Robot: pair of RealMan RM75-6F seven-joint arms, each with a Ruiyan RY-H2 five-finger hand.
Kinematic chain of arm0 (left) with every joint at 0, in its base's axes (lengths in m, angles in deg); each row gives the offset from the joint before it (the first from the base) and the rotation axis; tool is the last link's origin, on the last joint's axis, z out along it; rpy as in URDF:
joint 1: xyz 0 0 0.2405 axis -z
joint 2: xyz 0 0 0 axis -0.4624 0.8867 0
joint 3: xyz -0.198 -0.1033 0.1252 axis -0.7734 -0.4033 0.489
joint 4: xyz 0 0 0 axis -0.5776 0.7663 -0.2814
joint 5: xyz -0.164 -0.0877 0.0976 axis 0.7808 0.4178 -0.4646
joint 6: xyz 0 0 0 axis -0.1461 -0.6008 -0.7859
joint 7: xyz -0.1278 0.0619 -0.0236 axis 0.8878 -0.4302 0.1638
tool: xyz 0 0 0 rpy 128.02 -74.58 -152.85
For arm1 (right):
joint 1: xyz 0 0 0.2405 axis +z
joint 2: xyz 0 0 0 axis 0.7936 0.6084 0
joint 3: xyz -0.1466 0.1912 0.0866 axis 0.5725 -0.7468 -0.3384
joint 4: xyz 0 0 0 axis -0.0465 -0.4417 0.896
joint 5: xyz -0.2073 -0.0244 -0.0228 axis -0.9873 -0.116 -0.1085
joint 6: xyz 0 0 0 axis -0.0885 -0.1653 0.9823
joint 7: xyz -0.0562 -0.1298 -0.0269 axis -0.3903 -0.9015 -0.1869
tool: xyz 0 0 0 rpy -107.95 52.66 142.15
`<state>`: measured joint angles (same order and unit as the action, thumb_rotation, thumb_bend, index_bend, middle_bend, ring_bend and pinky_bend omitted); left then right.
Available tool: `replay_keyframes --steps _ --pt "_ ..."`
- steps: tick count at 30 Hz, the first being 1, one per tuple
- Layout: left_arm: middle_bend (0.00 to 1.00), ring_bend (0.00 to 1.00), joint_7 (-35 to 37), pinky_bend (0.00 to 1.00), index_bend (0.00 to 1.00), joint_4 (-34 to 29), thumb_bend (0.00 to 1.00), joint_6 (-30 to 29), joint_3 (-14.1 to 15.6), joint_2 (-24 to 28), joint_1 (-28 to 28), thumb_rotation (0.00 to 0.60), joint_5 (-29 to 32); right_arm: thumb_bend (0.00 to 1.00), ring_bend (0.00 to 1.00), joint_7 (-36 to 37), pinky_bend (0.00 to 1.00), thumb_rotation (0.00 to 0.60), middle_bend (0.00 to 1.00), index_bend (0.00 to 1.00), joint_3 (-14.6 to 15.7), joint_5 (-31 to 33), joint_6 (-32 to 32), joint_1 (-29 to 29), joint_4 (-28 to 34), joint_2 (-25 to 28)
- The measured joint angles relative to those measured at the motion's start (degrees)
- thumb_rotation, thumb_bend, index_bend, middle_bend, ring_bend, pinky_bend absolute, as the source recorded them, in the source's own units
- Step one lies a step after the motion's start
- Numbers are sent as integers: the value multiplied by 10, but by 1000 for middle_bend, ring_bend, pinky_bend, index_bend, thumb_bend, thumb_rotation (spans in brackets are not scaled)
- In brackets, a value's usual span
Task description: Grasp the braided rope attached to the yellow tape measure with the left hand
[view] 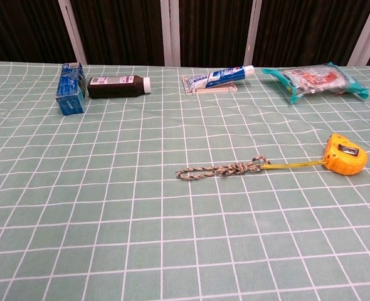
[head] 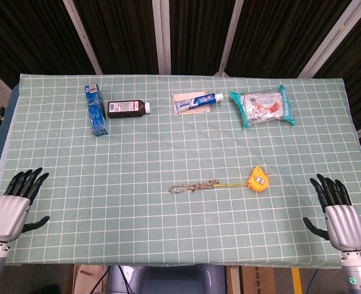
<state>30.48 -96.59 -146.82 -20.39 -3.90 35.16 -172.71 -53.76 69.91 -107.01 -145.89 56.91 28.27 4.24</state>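
Only "Crest" on the toothpaste tube is legible: the labels on the dark bottle [view: 117, 86], blue box [view: 70, 88] and snack packet [view: 315, 80] are too small and blurred.

Checked green table [head: 58, 153] with scattered items

braided rope [view: 221, 169] lies flat, tied to yellow tape measure [view: 344, 153].
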Motion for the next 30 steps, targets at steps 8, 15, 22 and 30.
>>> replay_keyframes --steps 8,15,22,30 --pt "0 0 -57 0 125 -18 69 85 -52 -13 74 600 50 249 0 5 0 600 0 0 -1 7 8 2 1 0" --pt "7 0 -140 0 267 -30 118 160 -89 -74 147 600 112 248 0 11 0 600 0 0 -3 18 15 3 5 1" --pt "26 0 -203 0 318 -25 148 213 -118 -151 213 600 180 248 0 18 0 600 0 0 -6 29 21 4 7 2" --pt "48 0 -264 0 417 4 236 252 -150 -221 288 600 243 249 0 23 0 600 0 0 -9 41 29 5 9 4"
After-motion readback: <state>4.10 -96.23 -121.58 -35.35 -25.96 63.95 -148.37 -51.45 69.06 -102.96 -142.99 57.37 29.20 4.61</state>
